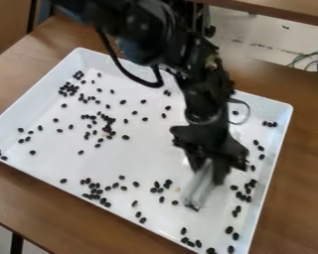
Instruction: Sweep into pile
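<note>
your arm point(204, 94) comes in from the top edge, and the tool point(209, 171) hangs right of centre in the frame, over the tray point(22, 103). it looks closed on the sweeper point(198, 189), a pale, partly see-through piece that slants from the tool down and a little to the left. you can't tell whether its lower end touches the tray floor.

the beans point(168, 182) lie scattered in the tray, on both sides of you. the nearest loose ones are just left of the sweeper's lower end; a longer band runs from there to the lower left of the frame. on your right, more of them string along the tray's right wall, down to its bottom corner. others lie in loose clumps left of centre and at the upper left.

no single pile stands out, so the job looks far from done. what counts next is which side of the sweeper the beans lie on: to push the right-hand string inward, you'd want the sweeper between them and the wall; to gather the lower-left band, come at it from one end. take care near the wall, where beans could get pinned.

the tray sits on a brown surface point(294, 198).
</note>
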Motion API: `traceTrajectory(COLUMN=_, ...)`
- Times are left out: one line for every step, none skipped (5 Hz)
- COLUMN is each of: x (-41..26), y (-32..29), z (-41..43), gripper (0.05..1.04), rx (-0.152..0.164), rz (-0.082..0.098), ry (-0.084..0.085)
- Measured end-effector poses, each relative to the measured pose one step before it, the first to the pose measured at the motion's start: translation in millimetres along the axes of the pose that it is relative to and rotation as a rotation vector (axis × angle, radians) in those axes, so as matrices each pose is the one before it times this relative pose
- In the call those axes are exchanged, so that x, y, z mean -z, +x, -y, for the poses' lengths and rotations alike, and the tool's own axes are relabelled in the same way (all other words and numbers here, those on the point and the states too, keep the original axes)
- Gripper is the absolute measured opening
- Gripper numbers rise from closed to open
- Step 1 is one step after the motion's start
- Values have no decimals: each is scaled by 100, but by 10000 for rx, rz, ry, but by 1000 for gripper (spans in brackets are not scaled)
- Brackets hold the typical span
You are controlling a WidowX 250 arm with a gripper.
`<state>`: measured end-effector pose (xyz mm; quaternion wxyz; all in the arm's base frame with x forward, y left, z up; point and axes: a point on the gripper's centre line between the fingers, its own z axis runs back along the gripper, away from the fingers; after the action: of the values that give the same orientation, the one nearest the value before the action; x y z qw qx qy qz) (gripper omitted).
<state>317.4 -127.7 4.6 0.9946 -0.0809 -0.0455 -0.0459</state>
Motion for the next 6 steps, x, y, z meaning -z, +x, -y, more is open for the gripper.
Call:
traceTrajectory(x=-147, y=204, z=-2640, gripper=358, rx=-203, rz=-4, ry=177)
traceTrajectory(x=-185, y=-43, z=-4166, gripper=358, rx=-173, rz=-62, ry=284)
traceTrajectory(x=-581, y=-223, z=-5016, gripper=358, rx=-100, rz=-80, ry=426)
traceTrajectory(x=-483, y=-949, z=-5161, gripper=358, rx=-181, rz=-69, ry=606)
traceTrajectory(x=-312, y=-1081, z=-4387, gripper=358, rx=167, rz=-248, ry=344)
traceTrajectory(x=-679, y=-1257, z=-4633, gripper=358, rx=-219, rz=-193, ry=78)
